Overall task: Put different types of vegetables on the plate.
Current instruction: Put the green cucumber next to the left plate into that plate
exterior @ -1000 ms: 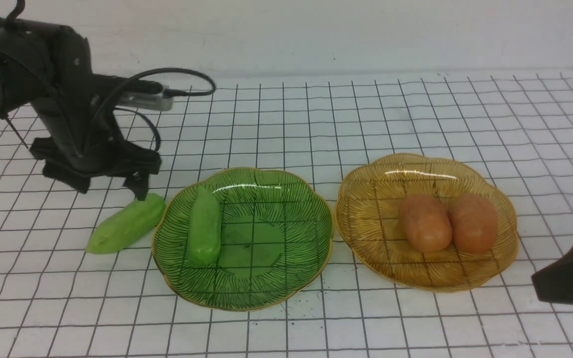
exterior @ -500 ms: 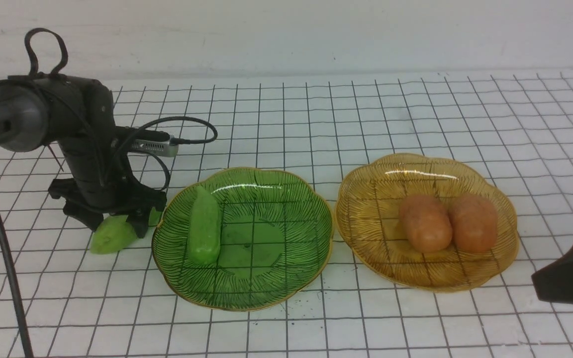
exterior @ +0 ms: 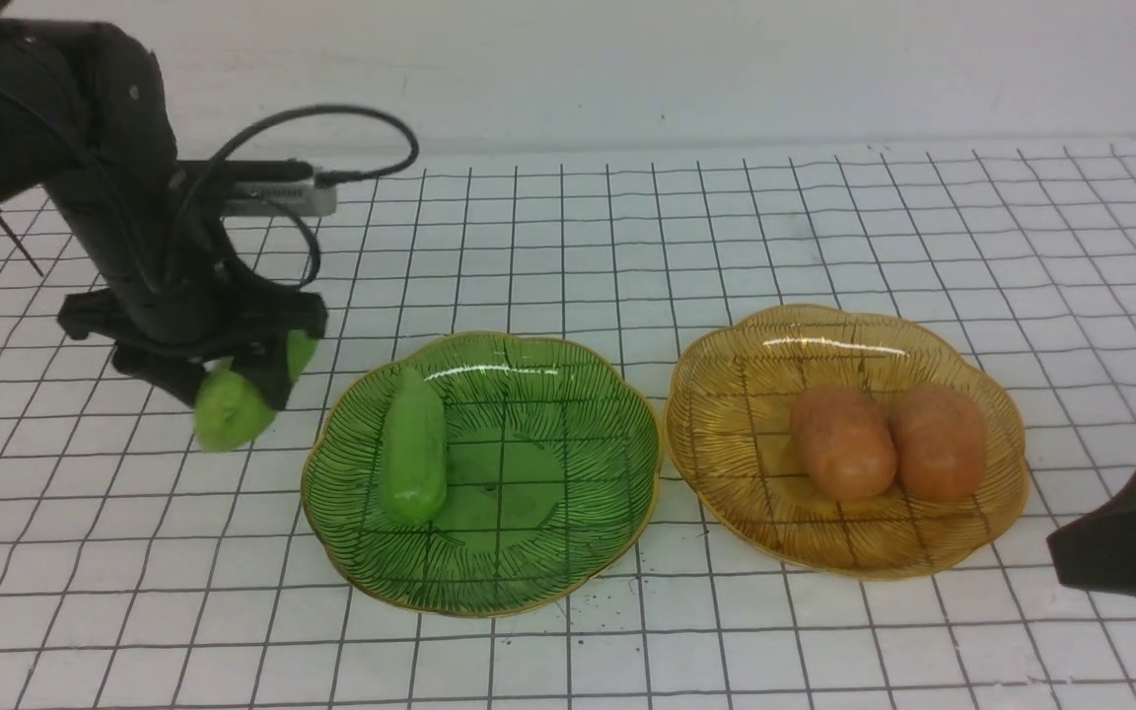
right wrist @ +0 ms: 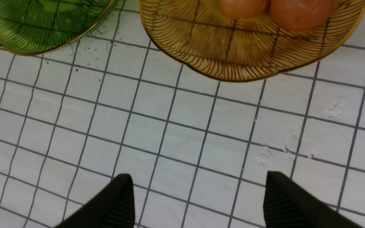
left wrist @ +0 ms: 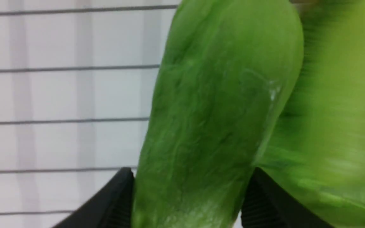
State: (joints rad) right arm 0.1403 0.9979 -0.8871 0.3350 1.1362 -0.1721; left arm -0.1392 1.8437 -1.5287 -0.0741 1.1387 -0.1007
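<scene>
My left gripper [exterior: 245,380] is shut on a light-green gourd [exterior: 225,414] and holds it in the air, just left of the green plate [exterior: 568,473]. The left wrist view shows that gourd [left wrist: 214,120] pinched between both black fingers [left wrist: 119,196]. A second gourd [exterior: 413,449] lies on the green plate's left side. Two orange-brown potatoes [exterior: 842,444] [exterior: 938,442] sit side by side on the amber plate [exterior: 824,335]. At the lower right, near the amber plate's front edge, my right gripper [right wrist: 198,177] is open over bare table, with only its tip [exterior: 1120,542] in the front view.
The two plates stand side by side mid-table on a white gridded cloth, almost touching. A white wall runs along the back. In the right wrist view the amber plate's rim [right wrist: 233,63] and the green plate's rim [right wrist: 36,41] lie ahead of the fingers.
My left gripper came down onto the gourd lying left of the green plate, closed on it and lifted it off the table. The right arm has barely moved.
</scene>
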